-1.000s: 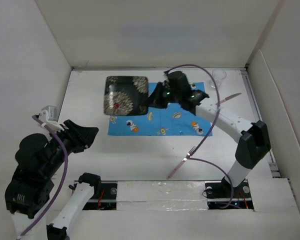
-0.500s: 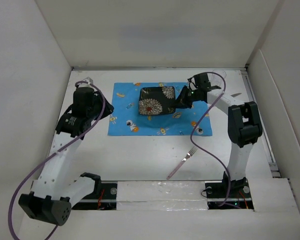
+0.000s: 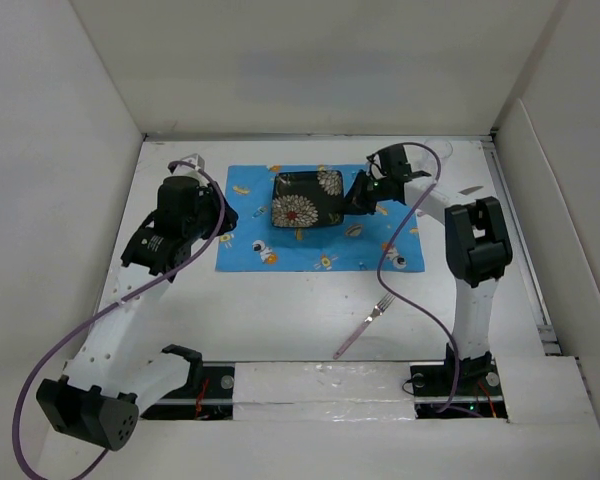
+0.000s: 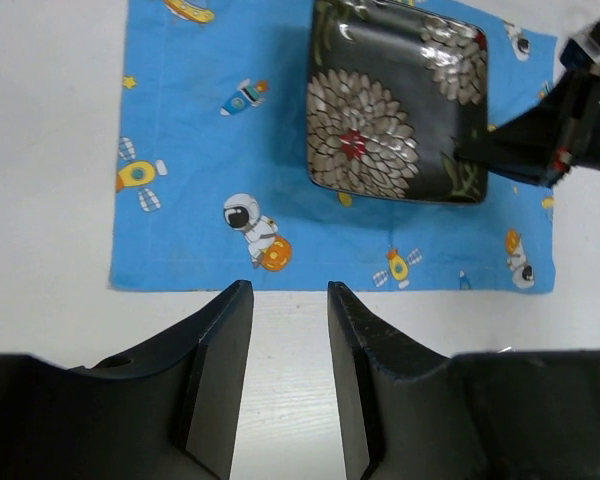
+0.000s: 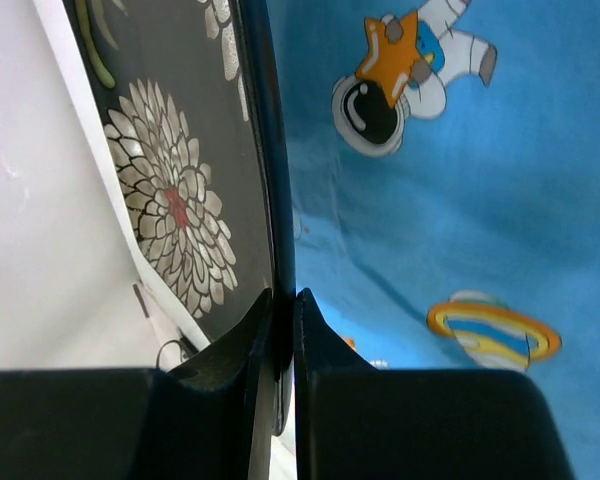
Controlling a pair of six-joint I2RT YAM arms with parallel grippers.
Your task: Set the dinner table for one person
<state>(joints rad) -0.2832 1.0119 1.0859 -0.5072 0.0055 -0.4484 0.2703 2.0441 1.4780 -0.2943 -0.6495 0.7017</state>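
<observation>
White walls (image 3: 50,120) box in the matte dinner table (image 3: 280,310), seen from above with a setting for one roughly half laid. Toward the far side lies the blue cartoon-printed placemat (image 3: 325,248), and over its far half is the black floral plate (image 3: 302,198), close to centre. My right gripper (image 3: 358,197) is clamped on the plate's right rim; my wrist camera shows both fingers pinched tight with the dark edge running between them. The plate is held a little off the cloth. My right arm reaches well forward, folded sharply at the elbow, wrist low and pointing left across the mat. My left gripper (image 3: 223,214) hangs near the placemat's left side, jaws parted and holding nothing, aimed toward the mat, with the left arm stretched up the left side of the table.

By my reading the plate still needs lowering onto the mat before letting go. The cutlery is not yet set: the fork (image 3: 368,322) lies on bare tabletop on the near side, well apart from the mat, and what looks like a knife (image 3: 465,192) sits off to the right beyond my right arm. Both, I judge, are to be brought in beside the plate
</observation>
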